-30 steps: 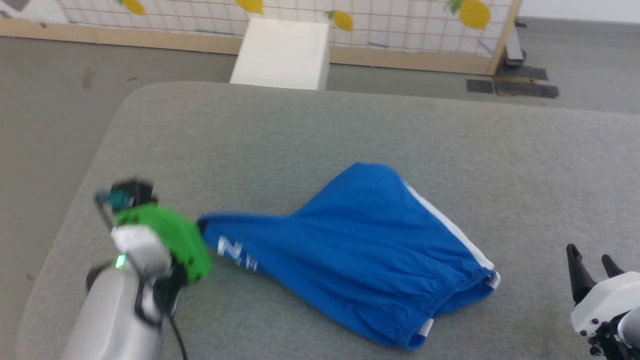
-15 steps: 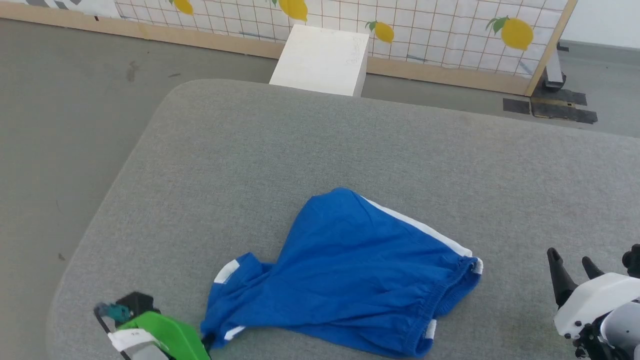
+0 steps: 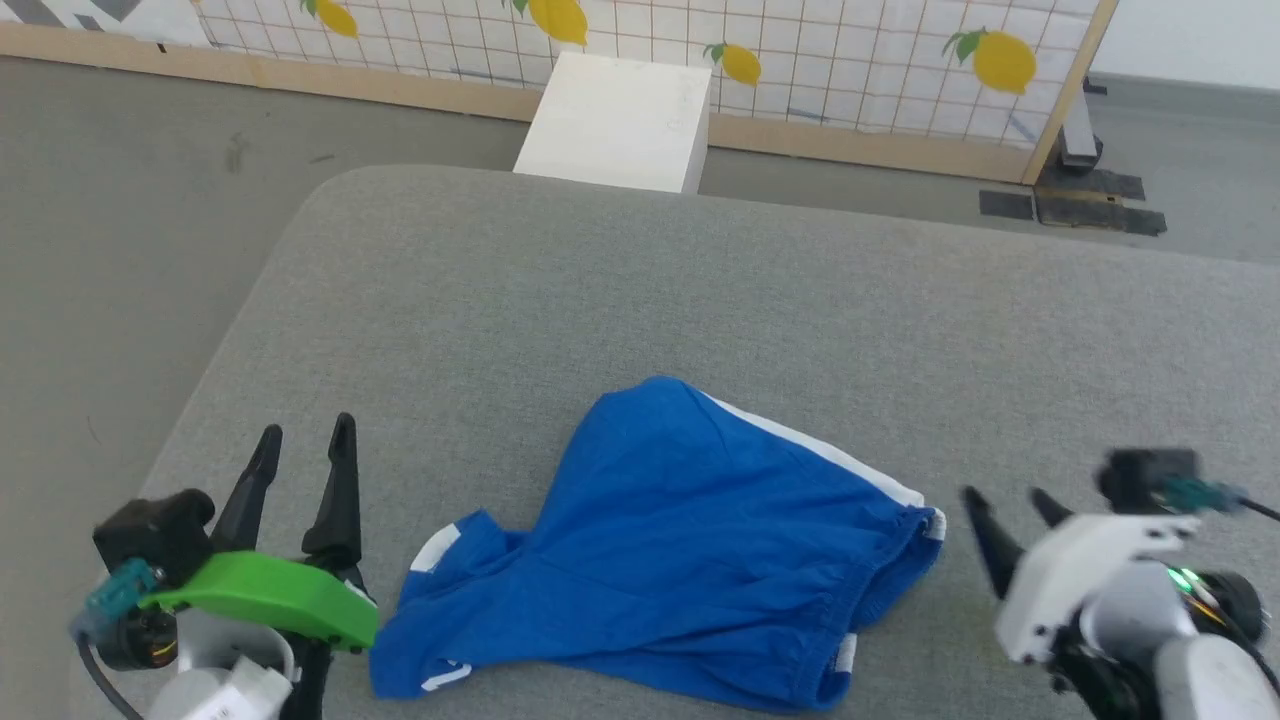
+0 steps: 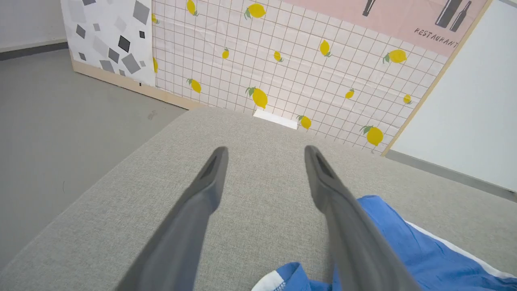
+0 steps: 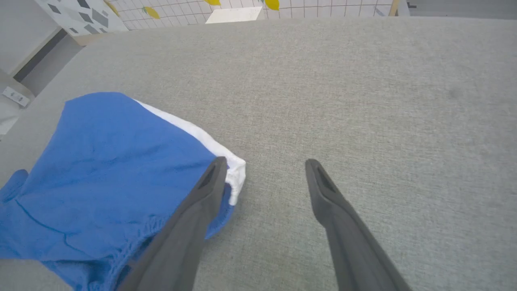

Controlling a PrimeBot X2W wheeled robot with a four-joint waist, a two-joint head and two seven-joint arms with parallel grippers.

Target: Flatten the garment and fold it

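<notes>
Head view: left gripper [image 3: 307, 425] has let go of garment [image 3: 680, 560], fingers spread, empty; right gripper [image 3: 1002, 494] likewise spread; garment still bunched, regrasp likely.

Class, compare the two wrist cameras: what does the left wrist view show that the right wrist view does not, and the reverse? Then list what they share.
Left wrist view: the left gripper, open over bare table, a pink restaurant poster, and the white-trimmed hem of the garment. Right wrist view: the right gripper, open, one finger in front of the garment's white-striped corner, near its gathered elastic edge. Shared: the blue garment, the grey table, the lemon-print screen and the white box.
</notes>
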